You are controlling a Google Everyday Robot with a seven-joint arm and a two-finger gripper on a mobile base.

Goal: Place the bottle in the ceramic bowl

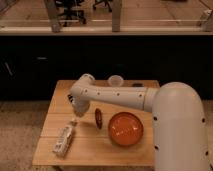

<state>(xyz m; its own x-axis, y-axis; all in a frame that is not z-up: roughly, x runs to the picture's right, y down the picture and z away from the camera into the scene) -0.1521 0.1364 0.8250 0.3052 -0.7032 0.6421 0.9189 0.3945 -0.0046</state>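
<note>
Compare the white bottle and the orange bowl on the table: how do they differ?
The bottle is white and slim; the bowl is orange-red, round and wide. The bottle lies on its side; the bowl sits upright. Both rest on the table. The gripper hangs just above the bottle.

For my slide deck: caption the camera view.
Gripper poised over the white bottle lying on the wooden table; orange-red ceramic bowl sits empty nearby.

I see a white, grey-labelled bottle [63, 140] at lower left and a glossy orange-red ceramic bowl [126, 128]. The pale gripper [77, 111] sits left of centre, just above the bottle.
</note>
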